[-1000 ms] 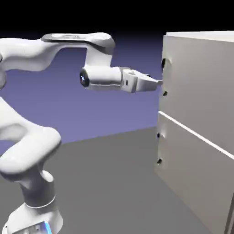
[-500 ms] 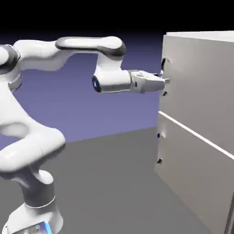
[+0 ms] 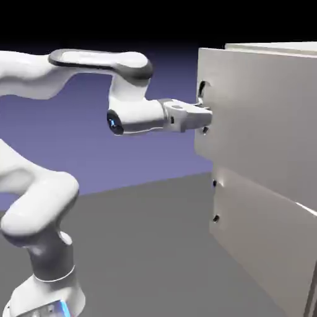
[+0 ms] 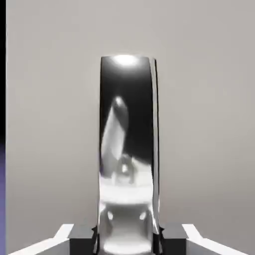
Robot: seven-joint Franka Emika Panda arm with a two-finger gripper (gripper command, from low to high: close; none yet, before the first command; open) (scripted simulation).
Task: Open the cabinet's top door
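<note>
The tall light-grey cabinet stands at the exterior view's right. Its top door stands slightly ajar, its handle edge jutting left of the lower door. My gripper reaches level from the left and is shut on the top door's handle, between its two dark mounts. In the hand view the shiny dark handle runs up the middle against the grey door panel. The gripper clamps it from both sides, and two grey fingertips show at the bottom edge.
The lower door keeps its own handle, with dark mounts, well below the gripper's height. The arm's elbow and base fill the exterior view's left. Grey floor lies between base and cabinet.
The jaws closed on the top door's handle. The hand then drew back to the left, and the top door's handle edge came out from the cabinet front.
</note>
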